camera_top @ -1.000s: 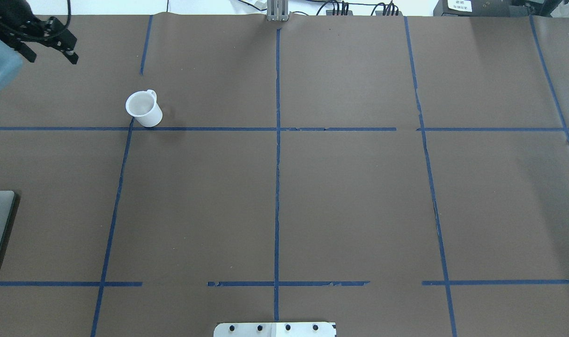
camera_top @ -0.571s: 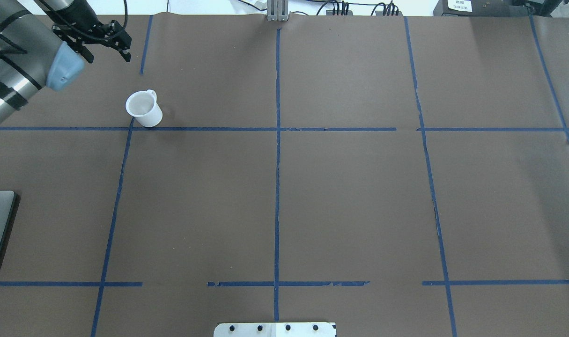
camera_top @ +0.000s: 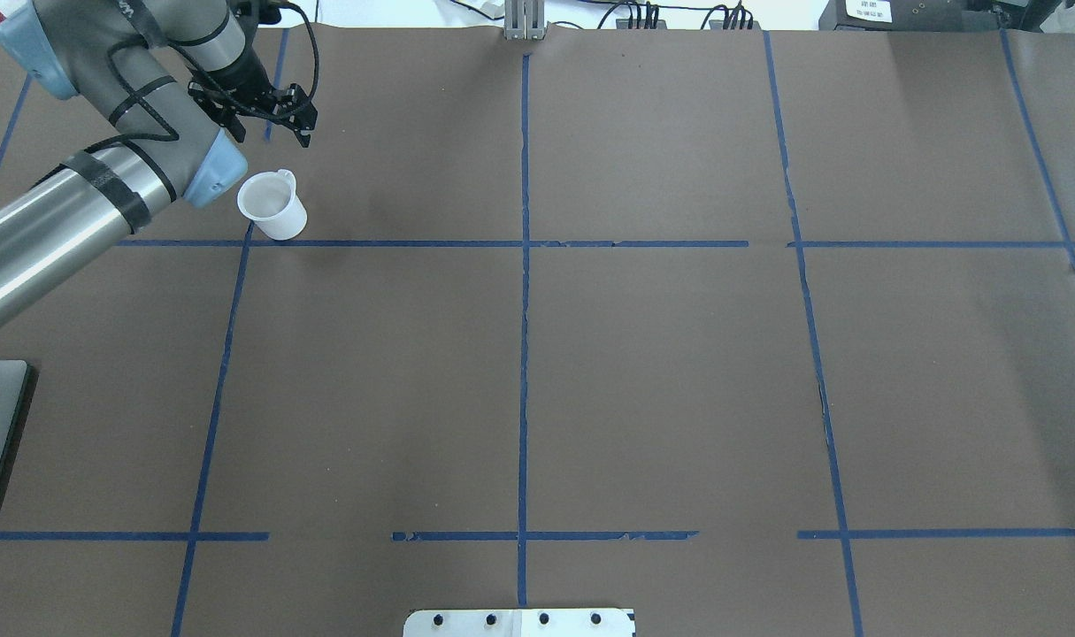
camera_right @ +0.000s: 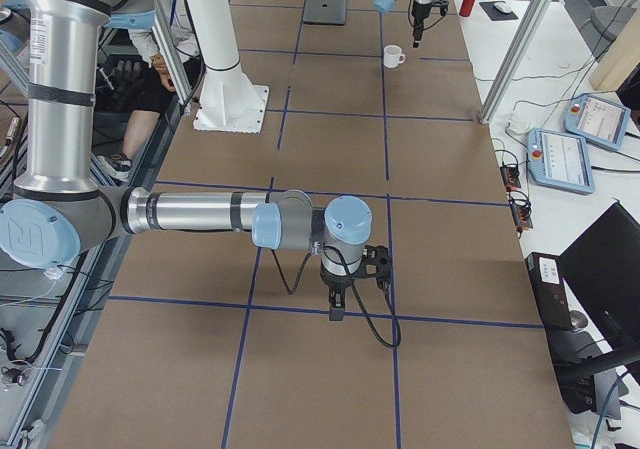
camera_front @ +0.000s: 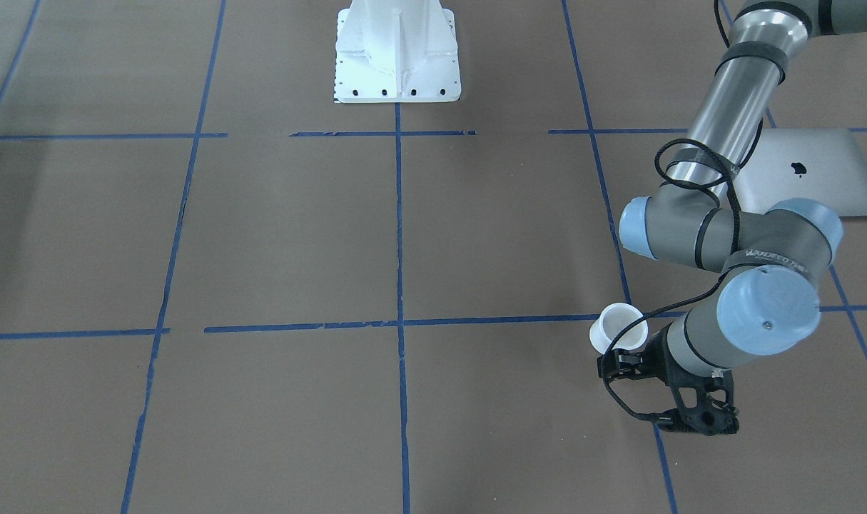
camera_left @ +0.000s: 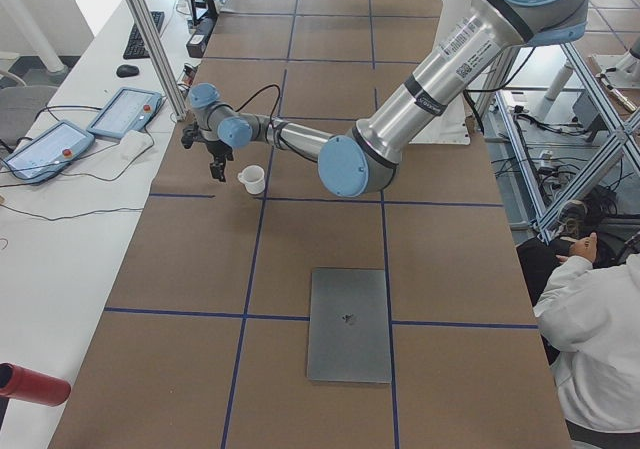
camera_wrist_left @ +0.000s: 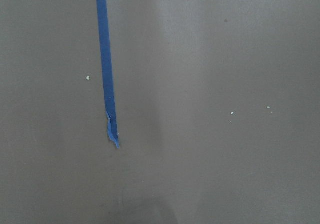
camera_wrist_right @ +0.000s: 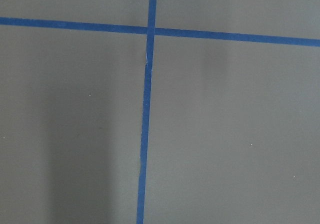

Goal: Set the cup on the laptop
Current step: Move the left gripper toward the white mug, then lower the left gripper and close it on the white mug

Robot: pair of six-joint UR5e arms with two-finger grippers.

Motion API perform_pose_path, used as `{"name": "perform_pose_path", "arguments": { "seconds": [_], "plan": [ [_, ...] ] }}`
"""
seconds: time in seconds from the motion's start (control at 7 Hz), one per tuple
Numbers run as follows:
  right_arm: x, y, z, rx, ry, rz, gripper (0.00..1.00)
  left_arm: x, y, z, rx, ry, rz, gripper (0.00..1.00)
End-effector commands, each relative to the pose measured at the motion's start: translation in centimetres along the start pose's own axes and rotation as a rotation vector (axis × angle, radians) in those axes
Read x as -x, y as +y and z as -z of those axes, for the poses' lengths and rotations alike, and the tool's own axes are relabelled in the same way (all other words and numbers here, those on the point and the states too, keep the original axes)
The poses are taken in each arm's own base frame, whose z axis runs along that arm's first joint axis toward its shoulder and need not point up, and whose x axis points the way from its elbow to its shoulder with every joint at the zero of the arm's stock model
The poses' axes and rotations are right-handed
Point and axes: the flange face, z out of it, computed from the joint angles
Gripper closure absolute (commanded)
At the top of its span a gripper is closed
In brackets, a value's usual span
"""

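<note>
One brown table (camera_top: 661,372), gridded in blue tape (camera_top: 523,265). One laptop (camera_front: 825,178), closed, with a dark apple logo on its lid, lies well to the robot's side of the left gripper (camera_top: 271,135). The wrist lettering (camera_front: 768,257) on that arm is probably a maker's name, but it is too blurred to read. One white cup (camera_top: 272,205) stands upright just robot-side of that gripper, whose fingers are spread and empty. The right gripper (camera_right: 340,304) stands open and empty above the table.

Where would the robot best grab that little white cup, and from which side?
Probably the rim wall, from straight above: the cup stands upright with its mouth open, so one jaw could go inside, one outside. Keep clear of the small handle on its far side.
</note>
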Motion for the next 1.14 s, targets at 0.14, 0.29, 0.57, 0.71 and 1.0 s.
{"name": "perform_pose_path", "arguments": {
  "seconds": [0.14, 0.29, 0.57, 0.71, 1.0],
  "plan": [
    [0.0, 0.0, 0.0, 0.000, 0.000, -0.001, 0.00, -0.8, 1.2, -2.7, 0.035, -0.012, -0.018, 0.26],
    [0.0, 0.0, 0.0, 0.000, 0.000, -0.001, 0.00, -0.8, 1.3, -2.8, 0.045, -0.013, -0.024, 0.78],
    [0.0, 0.0, 0.0, 0.000, 0.000, -0.001, 0.00, 0.4, 1.9, -3.8, 0.063, -0.023, -0.011, 0.84],
    [0.0, 0.0, 0.0, 0.000, 0.002, 0.000, 0.00, -0.2, 1.7, -3.3, 0.078, -0.032, 0.000, 1.00],
    [0.0, 0.0, 0.0, 0.000, 0.000, -0.001, 0.00, -0.8, 0.5, 0.3, 0.083, -0.035, 0.033, 1.00]
  ]
}}
